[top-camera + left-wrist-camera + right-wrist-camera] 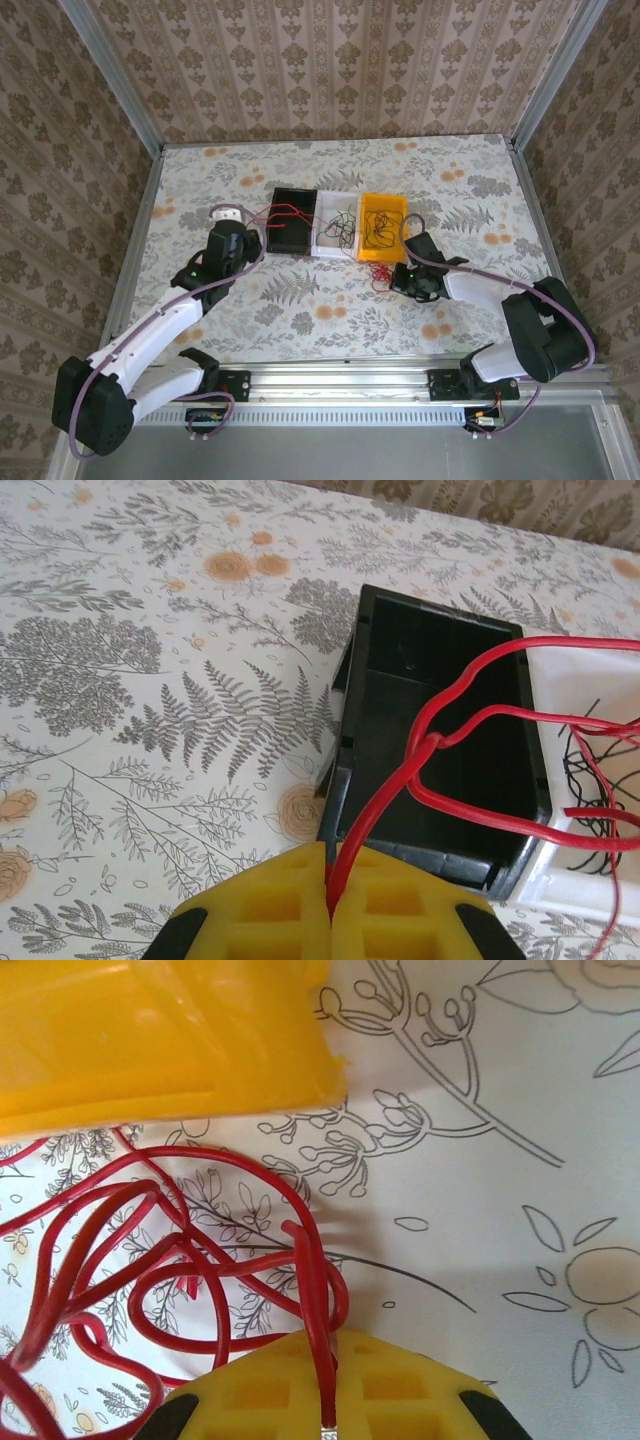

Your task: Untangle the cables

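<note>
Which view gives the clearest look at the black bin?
Left wrist: the black bin sits close, its interior and walls plain, red cable strands crossing over it. Top external shows it whole but small, beside the white bin.

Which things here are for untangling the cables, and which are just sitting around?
For the job:
red cable, pinched in the left gripper
red cable bunch, one strand pinched in the right gripper
black cables, lying in the white bin

Just sitting around:
black bin
white bin
yellow bin
flowery table
</note>
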Robot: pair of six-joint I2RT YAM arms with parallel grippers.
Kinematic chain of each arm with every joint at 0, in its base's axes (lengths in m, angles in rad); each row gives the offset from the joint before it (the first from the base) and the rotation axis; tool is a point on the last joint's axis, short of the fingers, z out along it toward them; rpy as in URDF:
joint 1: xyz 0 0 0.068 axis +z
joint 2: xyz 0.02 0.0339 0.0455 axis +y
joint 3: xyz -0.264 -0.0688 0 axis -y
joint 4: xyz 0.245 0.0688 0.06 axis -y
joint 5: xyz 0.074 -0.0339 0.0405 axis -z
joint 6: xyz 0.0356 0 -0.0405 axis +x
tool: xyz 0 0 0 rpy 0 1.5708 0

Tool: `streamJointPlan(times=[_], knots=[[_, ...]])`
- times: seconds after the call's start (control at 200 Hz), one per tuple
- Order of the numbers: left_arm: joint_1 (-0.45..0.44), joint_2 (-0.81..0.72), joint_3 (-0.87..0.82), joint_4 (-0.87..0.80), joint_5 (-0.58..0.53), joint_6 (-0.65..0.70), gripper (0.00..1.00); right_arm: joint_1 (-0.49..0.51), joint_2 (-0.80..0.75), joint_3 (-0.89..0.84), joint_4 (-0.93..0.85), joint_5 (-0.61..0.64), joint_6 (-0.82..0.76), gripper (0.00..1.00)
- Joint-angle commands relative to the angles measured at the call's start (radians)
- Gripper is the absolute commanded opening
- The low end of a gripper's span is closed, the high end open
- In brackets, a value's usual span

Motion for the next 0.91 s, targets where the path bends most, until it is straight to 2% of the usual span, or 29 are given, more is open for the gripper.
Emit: streamJointPlan(times=[0.0,0.155,0.285,0.43,0.49,0.655,0.9], knots=[[0.060,-0.060,0.000,-0.054,-0.007,-0.058,0.00,-0.020,-0.050,-0.050,-0.088,0.123,0.032,0.08],[0.205,-0.189,-0.001,-0.279,-0.178,-0.187,0.00,-0.025,-0.111,-0.082,-0.086,0.170,0.122,0.06],[0.283,-0.253,0.032,-0.407,-0.238,-0.183,0.00,-0.032,-0.192,-0.112,-0.108,0.230,0.199,0.06],[0.376,-0.230,0.084,-0.554,-0.273,-0.221,0.00,-0.053,-0.286,-0.138,-0.156,0.284,0.251,0.06],[0.389,-0.219,0.081,-0.516,-0.216,-0.181,0.00,-0.064,-0.312,-0.145,-0.163,0.291,0.253,0.06],[0.388,-0.208,0.057,-0.331,0.058,-0.101,0.00,-0.064,-0.315,-0.121,-0.160,0.276,0.192,0.06],[0.285,-0.243,0.066,-0.186,0.226,0.027,0.00,-0.008,-0.290,-0.085,-0.073,0.206,0.055,0.08]])
